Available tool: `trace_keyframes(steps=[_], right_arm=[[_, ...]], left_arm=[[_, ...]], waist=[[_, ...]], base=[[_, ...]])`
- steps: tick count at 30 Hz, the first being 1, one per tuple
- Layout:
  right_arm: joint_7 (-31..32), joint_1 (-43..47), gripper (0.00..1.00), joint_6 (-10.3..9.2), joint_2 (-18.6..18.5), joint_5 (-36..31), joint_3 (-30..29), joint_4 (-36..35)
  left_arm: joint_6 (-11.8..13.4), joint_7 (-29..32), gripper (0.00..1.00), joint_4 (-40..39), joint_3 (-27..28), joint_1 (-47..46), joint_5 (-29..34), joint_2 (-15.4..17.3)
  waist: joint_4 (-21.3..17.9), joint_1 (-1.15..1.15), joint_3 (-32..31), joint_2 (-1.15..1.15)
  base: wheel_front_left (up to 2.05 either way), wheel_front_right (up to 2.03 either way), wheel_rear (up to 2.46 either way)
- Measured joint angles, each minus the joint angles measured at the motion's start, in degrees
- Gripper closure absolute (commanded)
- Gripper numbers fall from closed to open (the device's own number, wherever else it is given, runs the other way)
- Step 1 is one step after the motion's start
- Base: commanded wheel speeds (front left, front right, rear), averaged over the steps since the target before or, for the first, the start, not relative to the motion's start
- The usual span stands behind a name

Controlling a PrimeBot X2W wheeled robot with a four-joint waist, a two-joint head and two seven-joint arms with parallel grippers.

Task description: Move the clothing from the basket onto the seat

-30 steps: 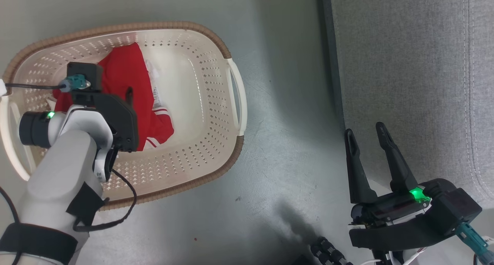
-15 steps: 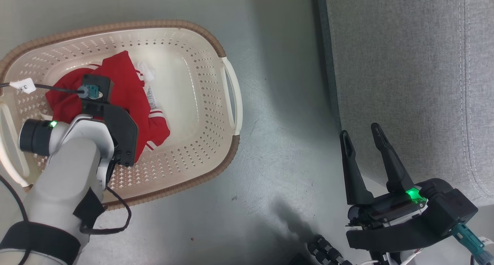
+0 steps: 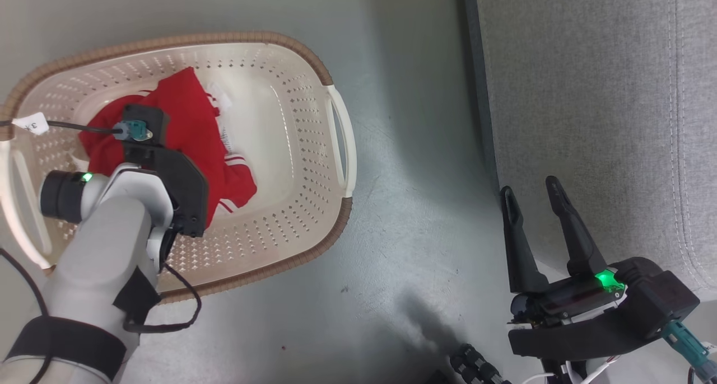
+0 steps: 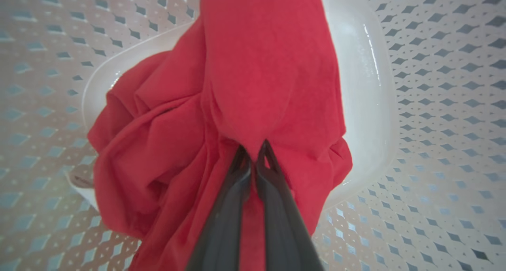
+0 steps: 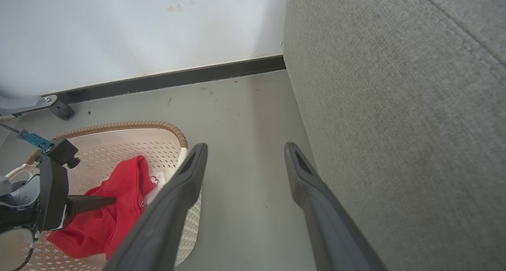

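- So far, the left gripper [image 4: 253,149] clamps the clothing [image 4: 261,65], inside the basket [image 3: 305,98] at left.
- No clothing on the seat [image 3: 588,93], right; the right gripper [image 3: 532,196] is spread, empty.

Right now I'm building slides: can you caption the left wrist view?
Left claw shut on a fold of red clothing, bunched over the floor of the perforated cream basket.

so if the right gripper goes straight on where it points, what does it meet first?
Probably nothing soon: the right gripper points along bare floor between basket and seat, toward the baseboard. Seat's side runs close; depth unclear.
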Motion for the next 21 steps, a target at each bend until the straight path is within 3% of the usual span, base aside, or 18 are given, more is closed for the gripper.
trace_keyframes(steps=[14, 21], right_arm=[[-0.01, -3.65, 0.00, 1.14, 0.01, -0.03, -3.01, 2.96], [-0.01, -5.58, 0.00, 2.59, -2.16, -1.21, -3.14, 5.77]], left_arm=[[-5.08, -8.27, 1.00, 0.41, -2.25, 1.96, 0.19, -3.46], [-6.86, -14.11, 1.00, -1.13, -3.96, 4.98, 0.52, -4.11]], waist=[[1.97, 0.00, -6.44, 0.00], [3.70, -0.01, -11.59, 0.00]], base=[[0.00, 0.00, 0.00], [0.00, 0.00, 0.00]])
